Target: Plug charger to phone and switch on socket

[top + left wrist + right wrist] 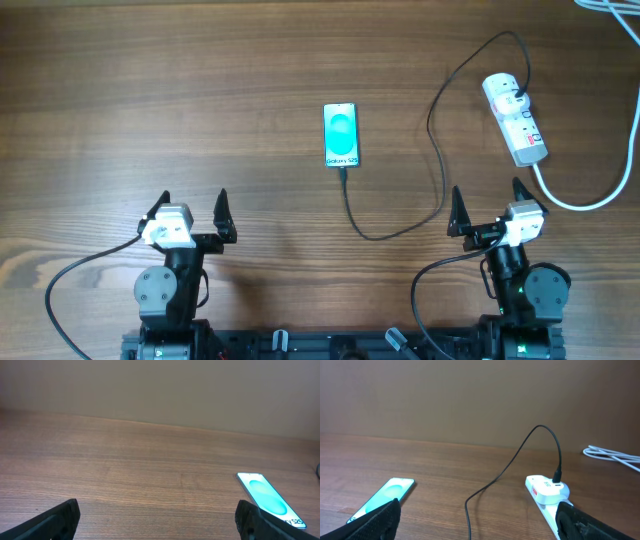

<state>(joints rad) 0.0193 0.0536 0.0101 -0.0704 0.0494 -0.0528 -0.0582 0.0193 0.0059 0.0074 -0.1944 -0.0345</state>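
Teal phone point(341, 135) well beyond left hand point(193, 207).

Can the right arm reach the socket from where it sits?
Probably yes: the right gripper is open, the socket lies just ahead, nothing lies between them, and the charger passes to the side.
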